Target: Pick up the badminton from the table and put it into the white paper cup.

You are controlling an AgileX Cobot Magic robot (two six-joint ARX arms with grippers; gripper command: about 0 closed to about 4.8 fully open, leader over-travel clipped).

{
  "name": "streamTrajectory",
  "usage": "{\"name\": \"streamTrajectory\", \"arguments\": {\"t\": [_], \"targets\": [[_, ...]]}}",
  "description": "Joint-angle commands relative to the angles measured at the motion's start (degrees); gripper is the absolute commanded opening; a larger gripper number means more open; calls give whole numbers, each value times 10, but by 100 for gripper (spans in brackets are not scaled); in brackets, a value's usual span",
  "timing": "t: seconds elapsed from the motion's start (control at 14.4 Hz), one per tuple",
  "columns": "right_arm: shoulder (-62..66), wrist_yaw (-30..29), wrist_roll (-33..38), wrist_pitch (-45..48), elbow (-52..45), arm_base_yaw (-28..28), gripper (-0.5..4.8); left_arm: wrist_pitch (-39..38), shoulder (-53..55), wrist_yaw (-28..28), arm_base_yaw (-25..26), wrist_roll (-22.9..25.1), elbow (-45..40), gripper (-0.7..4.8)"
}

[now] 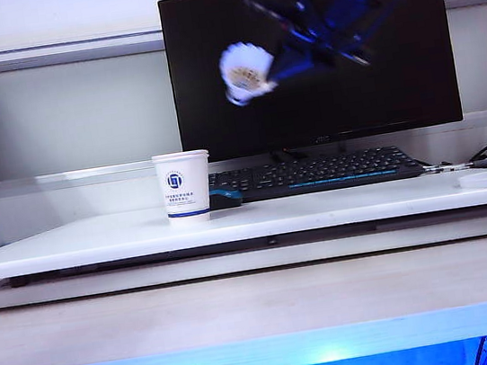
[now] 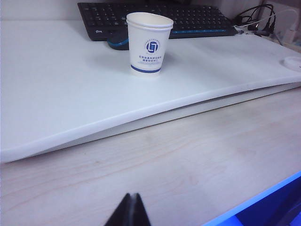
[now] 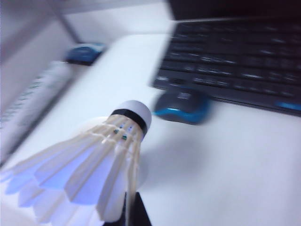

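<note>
The badminton (image 1: pixel 246 72) hangs high above the table (image 1: pixel 97 239), up and to the right of the white paper cup (image 1: pixel 183 186), its skirt pinched in the closed right gripper (image 3: pixel 131 207), which is motion-blurred. The left gripper (image 2: pixel 128 212) shows only closed, empty fingertips.

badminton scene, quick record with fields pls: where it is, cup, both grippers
badminton: held in the air before the monitor, above and right of the cup
white paper cup: upright on the table, nothing seen inside
right gripper: shut on the badminton's skirt, raised, blurred
left gripper: shut, holding nothing, low over the wood surface in front of the table
</note>
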Motion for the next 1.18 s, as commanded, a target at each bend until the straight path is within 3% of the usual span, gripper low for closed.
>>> {"name": "streamTrajectory", "arguments": {"t": [0.07,0.35,0.76,0.9,1.18], "targets": [[-5,-12,-2,6,11,26,-7,-26,0,7,0,-2,4,-5],[-1,-7,2,-7,48,66,-7,-26,0,7,0,-2,4,-5],[59,-8,18,-9,72,76,-7,-26,0,8,0,-2,4,-5],[122,-9,22,-54,147,76,-7,-26,0,9,0,-2,4,-5],[122,-8,22,-95,147,75,-7,-26,0,9,0,-2,4,-5]]}}
